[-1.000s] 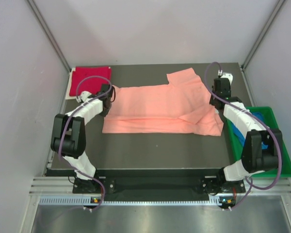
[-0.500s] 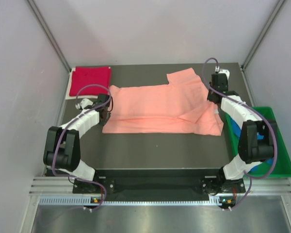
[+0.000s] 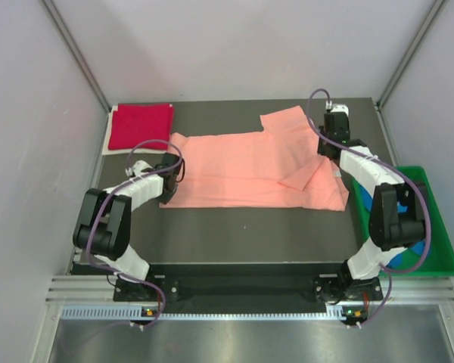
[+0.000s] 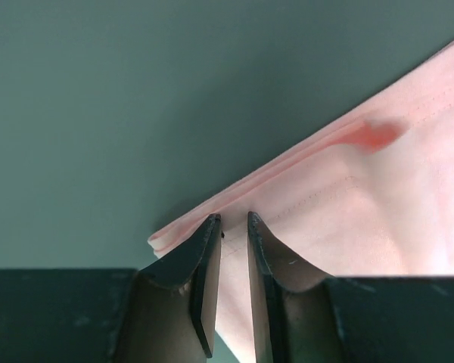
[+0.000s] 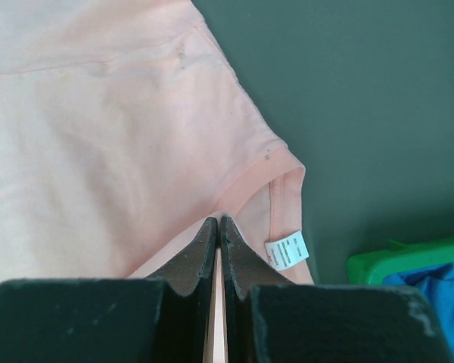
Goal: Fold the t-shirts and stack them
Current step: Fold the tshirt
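The right gripper (image 5: 219, 221) pinches the pink t-shirt (image 5: 98, 136) beside its collar label (image 5: 287, 249). A green tray (image 5: 386, 263) holds blue cloth (image 5: 439, 295).

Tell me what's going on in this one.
Both arms are on the salmon-pink t-shirt, which is spread across the table. The left gripper is slightly open over the layered left edge. The right gripper is shut on the neckline beside the label. A crimson-red shirt lies folded at the far left corner, and a blue shirt sits in the green tray.
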